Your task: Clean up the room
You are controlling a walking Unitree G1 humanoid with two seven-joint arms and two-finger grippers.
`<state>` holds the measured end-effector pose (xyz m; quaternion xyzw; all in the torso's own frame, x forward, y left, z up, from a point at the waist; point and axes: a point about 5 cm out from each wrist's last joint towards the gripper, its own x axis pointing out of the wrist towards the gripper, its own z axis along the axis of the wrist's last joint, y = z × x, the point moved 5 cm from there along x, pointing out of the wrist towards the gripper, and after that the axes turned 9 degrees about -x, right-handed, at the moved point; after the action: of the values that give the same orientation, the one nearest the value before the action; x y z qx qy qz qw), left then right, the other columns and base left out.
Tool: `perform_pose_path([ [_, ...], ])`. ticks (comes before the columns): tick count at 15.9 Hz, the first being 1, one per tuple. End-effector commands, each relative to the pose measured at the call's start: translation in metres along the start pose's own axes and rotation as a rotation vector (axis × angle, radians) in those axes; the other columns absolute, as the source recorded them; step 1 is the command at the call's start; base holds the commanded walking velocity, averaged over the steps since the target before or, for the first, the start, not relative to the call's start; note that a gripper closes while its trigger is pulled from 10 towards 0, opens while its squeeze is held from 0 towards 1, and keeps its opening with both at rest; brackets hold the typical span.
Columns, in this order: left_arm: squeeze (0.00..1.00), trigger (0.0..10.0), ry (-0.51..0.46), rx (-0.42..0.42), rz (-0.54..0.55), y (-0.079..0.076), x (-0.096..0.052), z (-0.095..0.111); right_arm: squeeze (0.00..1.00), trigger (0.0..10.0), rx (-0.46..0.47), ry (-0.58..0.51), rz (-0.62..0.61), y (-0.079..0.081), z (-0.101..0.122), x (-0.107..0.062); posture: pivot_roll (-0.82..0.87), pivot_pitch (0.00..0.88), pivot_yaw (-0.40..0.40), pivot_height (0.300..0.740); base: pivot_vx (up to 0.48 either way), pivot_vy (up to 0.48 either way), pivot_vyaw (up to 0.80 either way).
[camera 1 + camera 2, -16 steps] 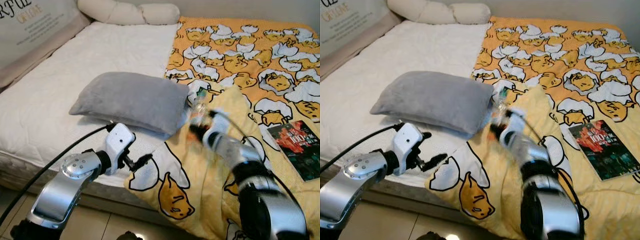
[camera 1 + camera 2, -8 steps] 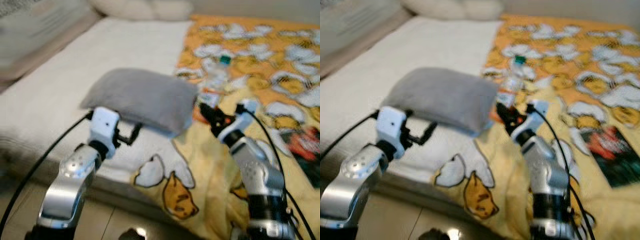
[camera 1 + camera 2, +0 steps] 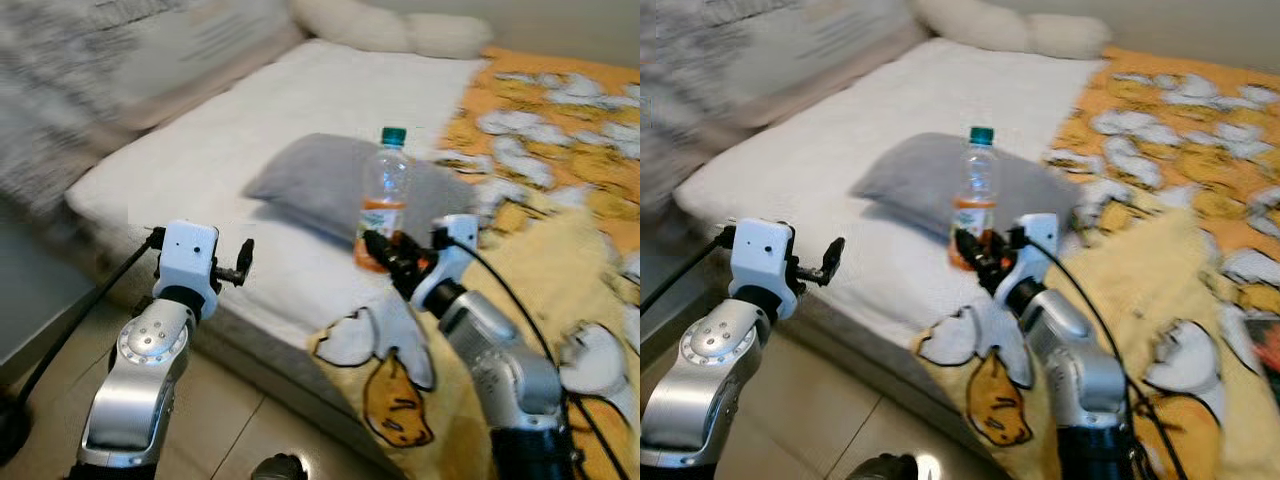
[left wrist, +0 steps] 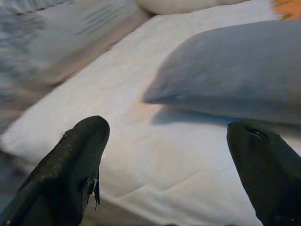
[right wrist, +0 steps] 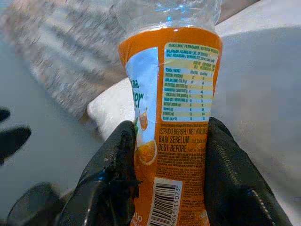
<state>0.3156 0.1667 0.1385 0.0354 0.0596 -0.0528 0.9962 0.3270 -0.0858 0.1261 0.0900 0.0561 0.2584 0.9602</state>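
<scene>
A clear plastic bottle with an orange label and a green cap stands upright in my right gripper, which is shut on its lower part. In the right wrist view both black fingers press against the bottle's label. The bottle is held above the bed's near edge, in front of a grey pillow. My left gripper hovers open and holds nothing, near the mattress edge at the left. In the left wrist view its fingertips spread wide before the grey pillow.
A white mattress carries a yellow cartoon-print blanket on its right half, draping over the front edge. Long cream cushions lie at the head. A grey printed headboard cushion leans at the left. Tiled floor lies below.
The camera has swung to the left, blurring the view. My right gripper has raised the bottle upright off the blanket. The left arm stays near the mattress edge.
</scene>
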Motion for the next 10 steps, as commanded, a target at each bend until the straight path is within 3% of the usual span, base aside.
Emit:
perform_pose_path([
  [1, 0.0, 10.0, -0.005, 0.029, 0.01, 0.0, 0.001, 0.002, 0.0, 10.0, -0.031, -0.003, -0.031, -0.001, 0.004, -0.002, 0.02, 0.0, 0.075, 0.74, 0.0, 0.0, 0.8],
  [3, 0.0, 10.0, -0.007, 0.026, 0.021, 0.002, 0.002, 0.003, 0.0, 10.0, -0.062, 0.055, -0.067, -0.004, -0.007, -0.006, 0.01, 0.0, 0.081, 0.74, 0.0, 0.0, 0.8],
  [7, 0.0, 10.0, -0.003, 0.032, 0.01, -0.004, 0.003, 0.003, 0.0, 10.0, -0.096, 0.132, -0.026, 0.002, -0.021, -0.008, 0.02, 0.0, 0.069, 0.74, 0.0, 0.0, 0.8],
  [10, 0.0, 10.0, 0.001, 0.018, 0.008, -0.006, 0.002, 0.003, 0.0, 10.0, -0.103, 0.155, -0.005, 0.007, -0.025, -0.009, 0.05, 0.0, 0.055, 0.74, 0.249, 0.0, 0.8],
])
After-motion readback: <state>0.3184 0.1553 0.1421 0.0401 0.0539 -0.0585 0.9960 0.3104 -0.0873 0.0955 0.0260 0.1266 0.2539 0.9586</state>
